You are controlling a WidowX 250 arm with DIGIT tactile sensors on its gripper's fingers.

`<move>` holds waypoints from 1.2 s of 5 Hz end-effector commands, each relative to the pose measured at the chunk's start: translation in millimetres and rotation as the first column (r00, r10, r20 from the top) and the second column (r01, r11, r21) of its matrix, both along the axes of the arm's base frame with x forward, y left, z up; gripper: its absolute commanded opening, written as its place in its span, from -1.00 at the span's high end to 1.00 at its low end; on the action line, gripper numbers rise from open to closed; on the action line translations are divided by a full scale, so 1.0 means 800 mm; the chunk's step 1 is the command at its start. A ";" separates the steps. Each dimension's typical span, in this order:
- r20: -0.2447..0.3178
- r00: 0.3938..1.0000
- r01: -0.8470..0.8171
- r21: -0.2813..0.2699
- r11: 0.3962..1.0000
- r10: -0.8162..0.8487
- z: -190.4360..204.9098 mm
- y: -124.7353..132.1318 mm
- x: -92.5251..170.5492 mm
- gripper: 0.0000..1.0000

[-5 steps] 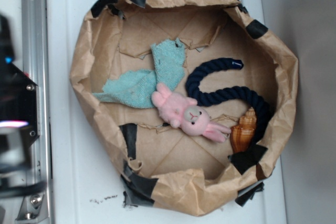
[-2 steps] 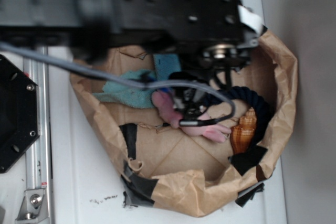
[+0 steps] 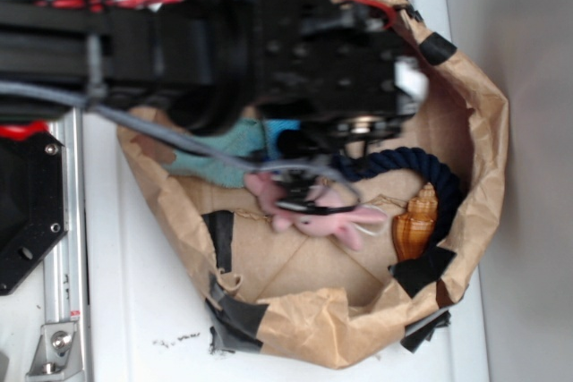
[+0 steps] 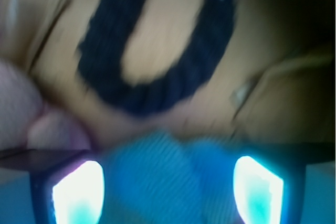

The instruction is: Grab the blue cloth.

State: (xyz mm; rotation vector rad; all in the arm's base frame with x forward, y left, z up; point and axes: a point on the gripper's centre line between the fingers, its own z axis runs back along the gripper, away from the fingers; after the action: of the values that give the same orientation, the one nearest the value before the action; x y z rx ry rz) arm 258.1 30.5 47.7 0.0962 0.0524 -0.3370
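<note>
The blue cloth (image 3: 219, 145) lies in the left half of a brown paper basket (image 3: 488, 140), mostly covered by my black arm in the exterior view. In the wrist view the cloth (image 4: 168, 153) fills the space between my two glowing fingers (image 4: 79, 192). My gripper (image 4: 168, 182) is open and hangs right over the cloth, with the jaws wide apart on either side of it. I cannot tell whether the fingers touch the cloth.
A pink plush bunny (image 3: 349, 221) lies just beside the cloth, partly under a grey cable. A thick navy rope (image 3: 407, 163) curves at the right, also seen as the rope (image 4: 157, 51) ahead of the jaws. An orange shell (image 3: 414, 225) rests by the right wall.
My arm has swung in from the left and now covers the upper half of the basket. The gripper has come down over the cloth. The bunny seems nudged slightly down and left.
</note>
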 end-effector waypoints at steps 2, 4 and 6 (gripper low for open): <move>0.007 0.999 0.037 -0.024 0.999 -0.037 -0.022 0.007 0.001 -1.00; -0.022 1.000 -0.013 -0.033 0.999 0.012 -0.049 0.022 -0.006 1.00; -0.003 1.000 -0.013 -0.018 1.000 0.013 -0.056 0.019 -0.005 1.00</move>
State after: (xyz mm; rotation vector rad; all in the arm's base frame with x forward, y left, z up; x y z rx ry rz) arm 252.1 48.9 10.2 0.0720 0.0785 -0.3473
